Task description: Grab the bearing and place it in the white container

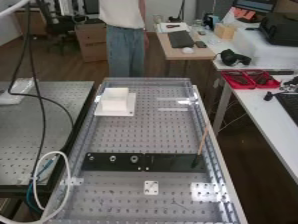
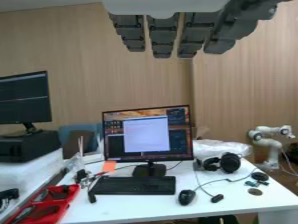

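Observation:
Three round metal pieces, bearing-like, sit in a row on the left half of a black plate in the high view; the rightmost bearing (image 1: 134, 159) looks largest, beside a middle one (image 1: 113, 158) and a small one (image 1: 91, 158). Farther back on the perforated bench stands the white container (image 1: 115, 100), on a flat white base; its inside cannot be made out. From the top edge of the wrist view hang the dark grey fingers of the hand (image 2: 162, 35), straight and side by side, with nothing between them. The hand is away from the bearings and container.
A thin wooden stick (image 1: 202, 142) with a dark end leans at the black plate's (image 1: 174, 162) right. A small white square (image 1: 151, 188) lies nearer. Cables and a white tube (image 1: 66, 175) hang at left. Side tables flank the bench; one holds a monitor (image 2: 148, 134) and red trays (image 1: 249, 79).

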{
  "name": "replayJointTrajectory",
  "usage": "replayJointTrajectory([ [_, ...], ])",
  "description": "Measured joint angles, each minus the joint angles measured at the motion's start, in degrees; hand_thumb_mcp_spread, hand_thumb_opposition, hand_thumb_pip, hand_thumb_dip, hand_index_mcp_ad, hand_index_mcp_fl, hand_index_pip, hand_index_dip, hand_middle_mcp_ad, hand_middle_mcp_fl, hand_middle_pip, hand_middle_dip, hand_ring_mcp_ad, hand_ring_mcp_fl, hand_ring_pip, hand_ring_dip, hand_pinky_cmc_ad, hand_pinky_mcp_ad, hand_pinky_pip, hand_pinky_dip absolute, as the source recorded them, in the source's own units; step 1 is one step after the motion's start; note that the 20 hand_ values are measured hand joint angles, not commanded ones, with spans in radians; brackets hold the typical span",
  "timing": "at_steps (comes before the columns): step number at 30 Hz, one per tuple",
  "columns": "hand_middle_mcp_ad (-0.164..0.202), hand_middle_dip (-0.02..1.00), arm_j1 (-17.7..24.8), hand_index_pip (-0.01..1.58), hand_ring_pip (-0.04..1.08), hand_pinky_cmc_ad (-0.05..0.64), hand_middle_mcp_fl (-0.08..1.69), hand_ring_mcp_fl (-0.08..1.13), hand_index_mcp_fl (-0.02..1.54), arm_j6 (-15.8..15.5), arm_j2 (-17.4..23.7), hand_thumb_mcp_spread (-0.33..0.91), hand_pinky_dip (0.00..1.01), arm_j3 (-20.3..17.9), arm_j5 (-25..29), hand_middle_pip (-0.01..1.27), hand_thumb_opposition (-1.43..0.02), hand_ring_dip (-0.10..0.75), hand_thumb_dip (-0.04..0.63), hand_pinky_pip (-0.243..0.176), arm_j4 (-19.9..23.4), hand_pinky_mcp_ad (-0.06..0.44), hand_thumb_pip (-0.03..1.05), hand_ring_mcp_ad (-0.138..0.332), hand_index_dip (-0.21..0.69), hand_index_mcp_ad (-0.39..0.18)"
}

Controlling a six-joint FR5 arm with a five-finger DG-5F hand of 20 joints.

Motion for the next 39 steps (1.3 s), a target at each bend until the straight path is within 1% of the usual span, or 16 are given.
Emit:
replayJointTrajectory([
  [1, 0.075, 0.04, 0.0, 0.02, 0.01, 0.077, 0.01, 0.02, 0.01, 0.0, 0.1, 0.00, 0.02, -0.2, 0.1, 0.02, -0.01, 0.012, 0.007, -0.010, 0.1, 0.051, 0.00, 0.068, 0.012, 0.000],
  [3, 0.075, 0.04, 0.1, 0.02, 0.01, 0.080, 0.01, 0.01, 0.01, 0.3, 0.6, 0.04, 0.02, -1.1, 0.5, 0.02, -0.07, 0.016, 0.000, -0.010, 0.5, 0.049, 0.04, 0.068, 0.012, 0.005],
  [5, 0.075, 0.04, 0.2, 0.02, 0.02, 0.084, 0.04, 0.01, 0.01, 0.5, 0.8, 0.21, 0.05, -1.8, 0.9, 0.05, -0.29, 0.016, 0.019, -0.010, 0.8, 0.066, 0.25, 0.068, 0.012, 0.005],
  [6, 0.075, 0.05, 0.3, 0.02, 0.04, 0.082, 0.06, 0.02, 0.01, 0.7, 1.0, 0.23, 0.08, -2.3, 1.2, 0.07, -0.34, 0.016, 0.023, -0.010, 1.0, 0.084, 0.26, 0.068, 0.016, 0.005],
  [7, 0.075, 0.08, 0.3, 0.02, 0.06, 0.101, 0.05, 0.01, 0.01, 0.9, 1.1, 0.23, 0.11, -2.5, 1.3, 0.08, -0.39, 0.024, 0.019, -0.014, 1.2, 0.115, 0.26, 0.068, 0.016, 0.005],
  [9, 0.075, 0.11, 0.4, 0.05, 0.08, 0.127, 0.07, 0.01, 0.00, 1.0, 1.2, 0.26, 0.16, -2.9, 1.5, 0.10, -0.48, 0.037, 0.019, -0.017, 1.4, 0.150, 0.25, 0.073, 0.031, 0.005],
  [10, 0.077, 0.13, 0.4, 0.06, 0.08, 0.162, 0.09, 0.01, 0.00, 1.0, 1.3, 0.27, 0.18, -3.0, 1.6, 0.10, -0.53, 0.042, 0.030, -0.028, 1.6, 0.182, 0.25, 0.080, 0.045, 0.005],
  [11, 0.075, 0.14, 0.4, 0.07, 0.09, 0.194, 0.09, 0.02, 0.01, 1.0, 1.3, 0.28, 0.20, -3.0, 1.6, 0.11, -0.54, 0.049, 0.037, -0.028, 1.6, 0.194, 0.25, 0.075, 0.045, 0.005],
  [14, 0.075, 0.16, 0.4, 0.07, 0.09, 0.246, 0.11, 0.01, 0.01, 1.2, 1.3, 0.28, 0.23, -3.2, 1.6, 0.12, -0.58, 0.058, 0.035, -0.024, 1.6, 0.250, 0.25, 0.098, 0.061, 0.005],
  [18, 0.075, 0.17, 0.4, 0.06, 0.10, 0.295, 0.11, 0.01, 0.00, 1.6, 1.3, 0.29, 0.24, -3.4, 1.8, 0.12, -0.62, 0.072, 0.035, -0.059, 1.7, 0.271, 0.25, 0.126, 0.061, 0.002],
  [19, 0.073, 0.17, 0.4, 0.08, 0.10, 0.295, 0.11, 0.01, 0.02, 1.7, 1.3, 0.29, 0.24, -3.5, 1.8, 0.12, -0.62, 0.072, 0.035, -0.059, 1.7, 0.278, 0.25, 0.120, 0.061, 0.002],
  [20, 0.075, 0.18, 0.4, 0.09, 0.10, 0.312, 0.10, 0.01, 0.02, 1.7, 1.3, 0.29, 0.25, -3.5, 1.8, 0.13, -0.63, 0.072, 0.035, -0.059, 1.7, 0.281, 0.25, 0.126, 0.065, 0.005],
  [22, 0.075, 0.19, 0.4, 0.09, 0.10, 0.312, 0.10, 0.01, 0.02, 1.8, 1.2, 0.29, 0.26, -3.7, 2.0, 0.14, -0.63, 0.073, 0.035, -0.059, 1.8, 0.276, 0.25, 0.140, 0.066, 0.005],
  [23, 0.075, 0.19, 0.4, 0.09, 0.10, 0.333, 0.10, 0.01, 0.02, 1.9, 1.2, 0.29, 0.26, -3.8, 2.0, 0.14, -0.65, 0.073, 0.035, -0.061, 1.8, 0.290, 0.25, 0.141, 0.075, 0.005],
  [34, 0.075, 0.19, 0.2, 0.09, 0.11, 0.349, 0.12, 0.01, 0.02, 2.3, 1.4, 0.29, 0.27, -4.5, 2.0, 0.14, -0.66, 0.073, 0.035, -0.061, 2.5, 0.293, 0.25, 0.138, 0.075, 0.005],
  [39, 0.075, 0.19, 0.1, 0.09, 0.11, 0.346, 0.12, 0.01, 0.02, 1.9, 1.7, 0.29, 0.27, -5.9, 2.9, 0.14, -0.66, 0.073, 0.035, -0.061, 3.9, 0.293, 0.25, 0.138, 0.075, 0.005],
])
